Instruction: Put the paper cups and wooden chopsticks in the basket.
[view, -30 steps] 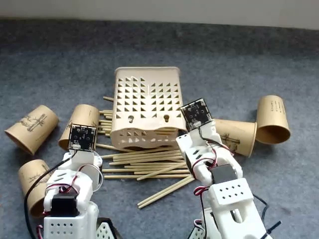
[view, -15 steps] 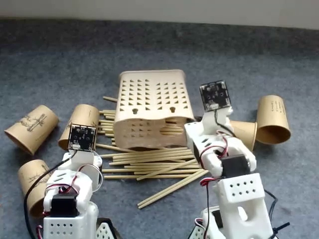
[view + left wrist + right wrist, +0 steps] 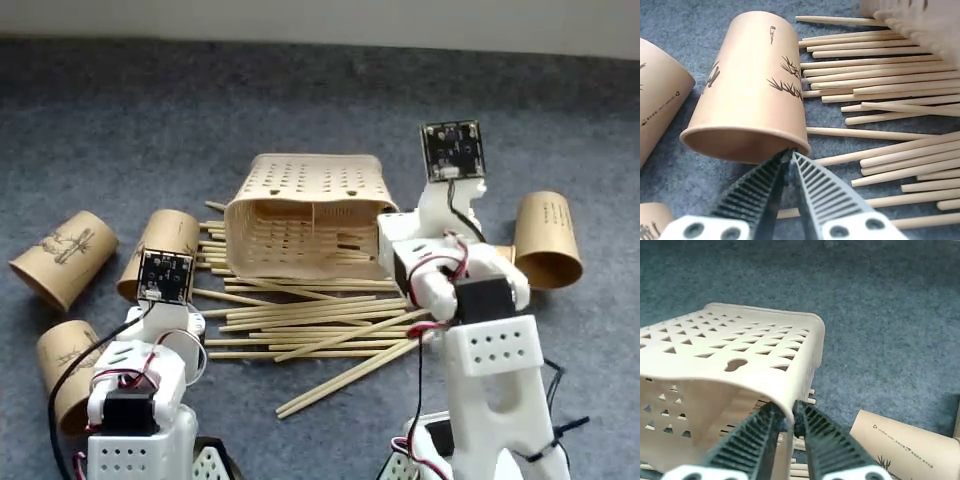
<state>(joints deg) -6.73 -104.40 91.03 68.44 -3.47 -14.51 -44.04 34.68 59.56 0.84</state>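
The cream perforated basket (image 3: 305, 190) is tilted up on its side over the pile of wooden chopsticks (image 3: 300, 325), its opening toward the arms. My right gripper (image 3: 786, 415) is shut on the basket (image 3: 730, 350) at a corner of its rim. My left gripper (image 3: 790, 156) is shut, its tips right at the rim of a paper cup (image 3: 747, 85) lying on its side. That cup (image 3: 172, 232) lies left of the basket, partly hidden by the left arm's camera. More chopsticks (image 3: 880, 75) fan out beside it.
Other paper cups lie on the grey carpet: one at far left (image 3: 62, 258), one at lower left (image 3: 58, 370), one at right (image 3: 547, 240), and one (image 3: 910, 452) mostly behind the right arm. Open carpet stretches behind the basket.
The right arm has risen and swung back, tipping the basket further up and lifting its near rim. The left arm has not moved.
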